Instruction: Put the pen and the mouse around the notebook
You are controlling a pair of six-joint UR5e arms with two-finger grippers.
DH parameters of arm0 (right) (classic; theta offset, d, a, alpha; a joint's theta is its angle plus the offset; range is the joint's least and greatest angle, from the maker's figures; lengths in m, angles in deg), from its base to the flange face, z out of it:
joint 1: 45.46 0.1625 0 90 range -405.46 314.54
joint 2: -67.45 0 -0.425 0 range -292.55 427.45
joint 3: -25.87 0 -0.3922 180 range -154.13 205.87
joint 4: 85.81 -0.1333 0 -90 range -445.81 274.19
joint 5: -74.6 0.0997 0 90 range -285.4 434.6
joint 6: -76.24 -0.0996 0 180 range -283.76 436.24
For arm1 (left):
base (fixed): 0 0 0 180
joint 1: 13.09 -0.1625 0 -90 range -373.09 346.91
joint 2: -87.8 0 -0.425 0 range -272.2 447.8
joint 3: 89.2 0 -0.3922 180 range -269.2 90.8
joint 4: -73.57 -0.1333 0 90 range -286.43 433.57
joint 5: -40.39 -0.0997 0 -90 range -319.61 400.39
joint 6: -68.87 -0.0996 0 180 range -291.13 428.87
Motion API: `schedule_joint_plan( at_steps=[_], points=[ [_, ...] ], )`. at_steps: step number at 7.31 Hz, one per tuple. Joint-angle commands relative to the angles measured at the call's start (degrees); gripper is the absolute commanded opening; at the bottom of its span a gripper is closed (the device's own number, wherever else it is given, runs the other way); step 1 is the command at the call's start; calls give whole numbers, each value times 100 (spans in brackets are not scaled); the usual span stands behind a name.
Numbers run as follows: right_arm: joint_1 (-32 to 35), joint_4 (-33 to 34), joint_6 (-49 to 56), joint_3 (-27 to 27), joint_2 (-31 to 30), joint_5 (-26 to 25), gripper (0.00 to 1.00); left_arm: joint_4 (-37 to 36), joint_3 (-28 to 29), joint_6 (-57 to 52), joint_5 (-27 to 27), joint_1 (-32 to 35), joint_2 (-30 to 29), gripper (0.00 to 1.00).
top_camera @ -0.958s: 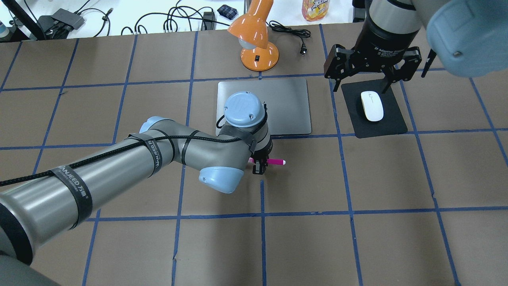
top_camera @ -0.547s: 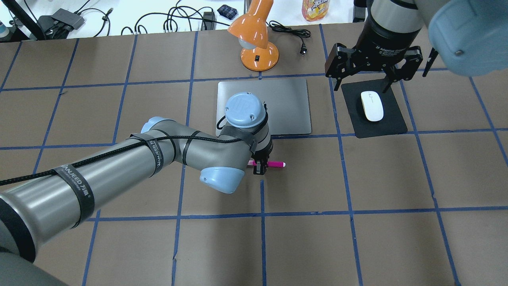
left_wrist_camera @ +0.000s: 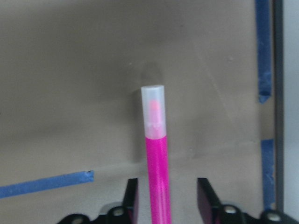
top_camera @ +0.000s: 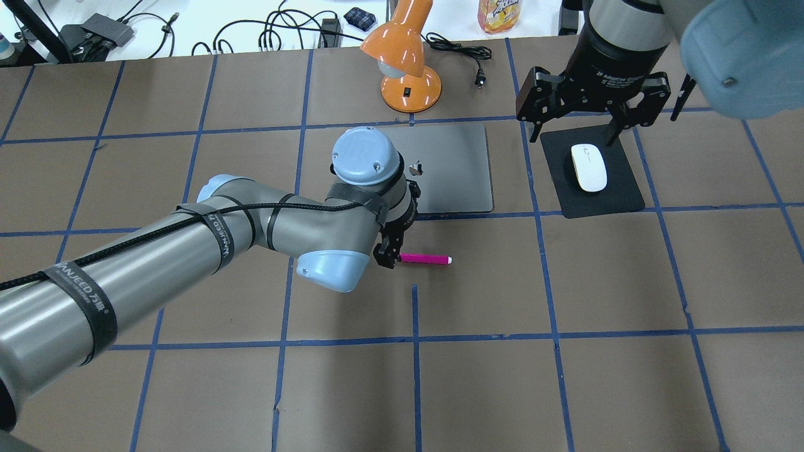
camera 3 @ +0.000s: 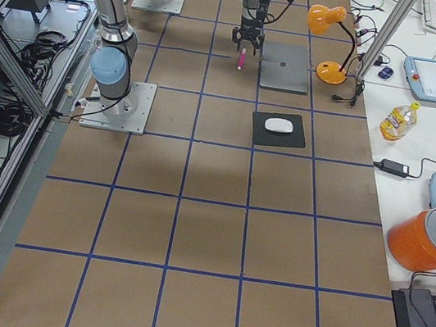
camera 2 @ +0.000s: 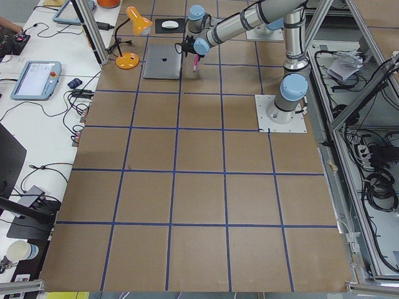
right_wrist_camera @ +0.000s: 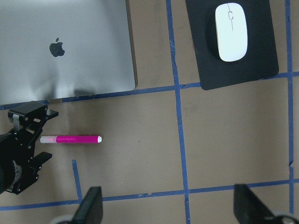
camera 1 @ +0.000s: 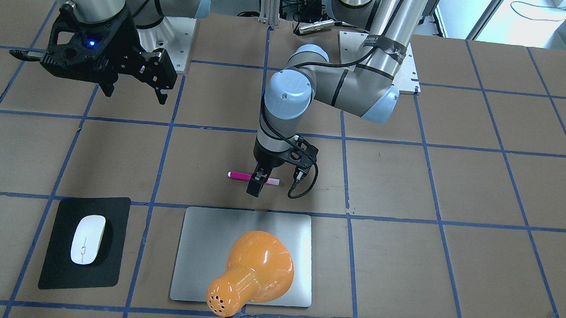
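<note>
Brown paper table (blue tape grid), pen, orange lamp

Notebook middle behind orange lamp; pen base past wrist view's edge.

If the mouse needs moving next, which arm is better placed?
Right. Its open claw hangs over bare table, short of the mouse on the black mat. The left claw is open, down at the pen in front of the notebook, farther from the mouse.
</note>
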Motion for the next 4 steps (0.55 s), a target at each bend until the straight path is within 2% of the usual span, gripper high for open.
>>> schedule_joint_plan(
  at_steps=[1,4],
  points=[
    [-13,2,-1,1,0,-8,100,488,0,-2066,82,-651,353,100],
    [-13,2,8,1,0,-26,100,1744,140,-4904,57,-1451,951,100]
  ],
)
